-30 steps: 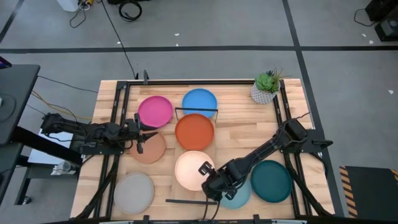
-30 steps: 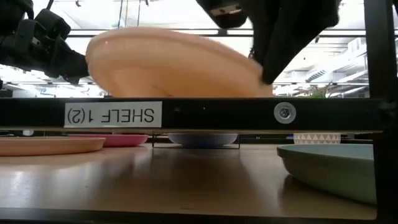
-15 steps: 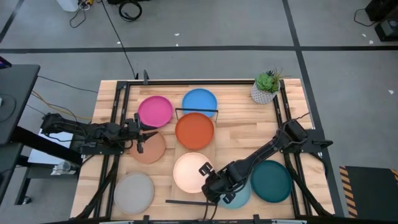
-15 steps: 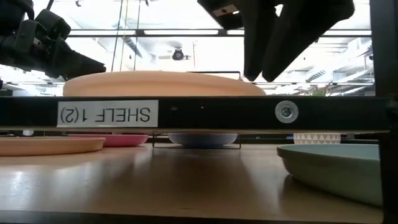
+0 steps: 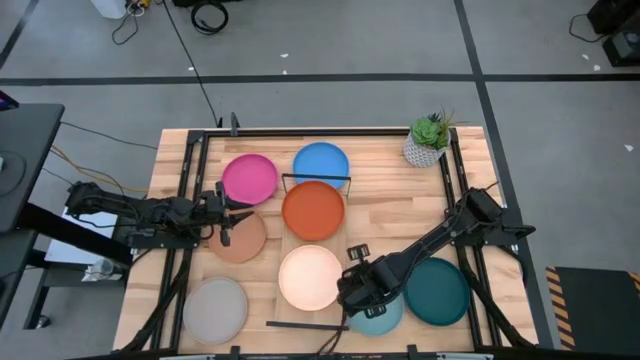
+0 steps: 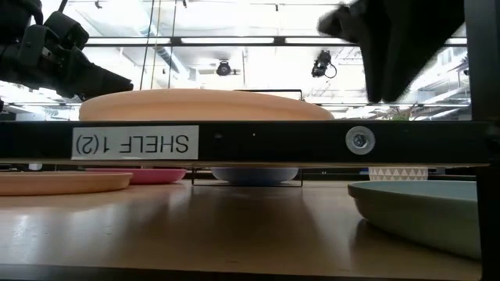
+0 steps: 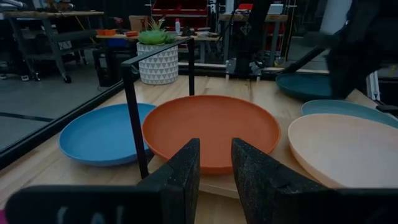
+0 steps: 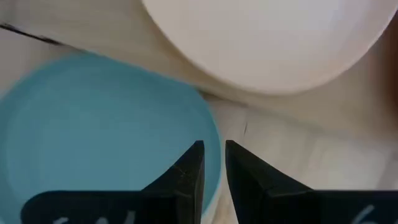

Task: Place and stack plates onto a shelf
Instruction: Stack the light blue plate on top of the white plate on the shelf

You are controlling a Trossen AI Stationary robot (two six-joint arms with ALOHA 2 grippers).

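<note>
Cream plate (image 5: 310,277) now lies flat on the shelf (image 6: 258,143), released; a second ago it sat tilted under the right gripper (image 5: 357,292), half a second ago it was already down level with the gripper just above its rim; now that gripper has backed off toward the light blue plate (image 5: 380,312), jaws slightly parted with a narrow gap and holding nothing; one placement step reads as done, likely the next plate is due.

In the low view the cream plate rests level on the black-edged shelf; in the high view it sits at the near end of the shelf line, orange plate (image 5: 313,210) just behind it, apparently on the same plank, the two rims near touching but I cannot tell if they overlap.

Orientation: plate is round, so no long axis of its own; face up, flat side down; the shelf's long axis runs from the near table (image 5: 400,215) edge toward the far edge, wire frame at each short end.

Left gripper (image 5: 222,217) waits over the tan plate (image 5: 240,240) at the table's left, unchanged; jaws part-open with a narrow gap, empty, pointing across at the orange plate.

Still on the table: pink plate (image 5: 249,178), blue plate (image 5: 321,164), grey plate (image 5: 215,309), dark teal plate (image 5: 436,291); nothing stacked yet as far as I can judge.
</note>
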